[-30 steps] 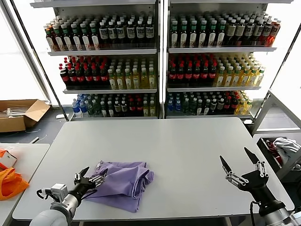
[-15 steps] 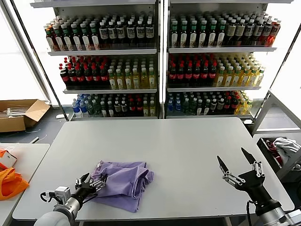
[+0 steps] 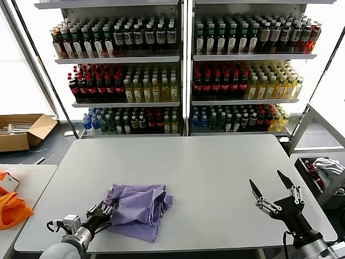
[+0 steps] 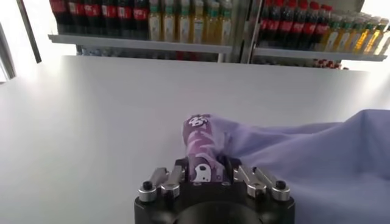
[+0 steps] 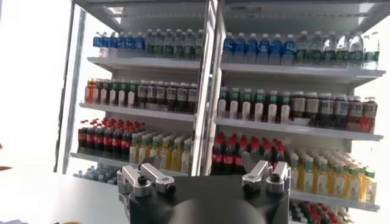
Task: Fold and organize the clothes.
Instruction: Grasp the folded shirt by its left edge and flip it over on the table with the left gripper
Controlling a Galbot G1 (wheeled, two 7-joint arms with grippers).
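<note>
While left gripper (image 3: 102, 209) pinches lavender T-shirt (image 3: 139, 208) edge, right gripper (image 3: 273, 190) hovers wide

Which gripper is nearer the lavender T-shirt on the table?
The left. The left gripper is at the lavender T-shirt's near-left edge, fingers pinching a fold of it. The right gripper hovers open over bare table, well off to the shirt's right.

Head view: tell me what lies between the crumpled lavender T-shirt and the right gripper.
Only bare grey table lies between the lavender T-shirt and the open right gripper, in the head view.
</note>
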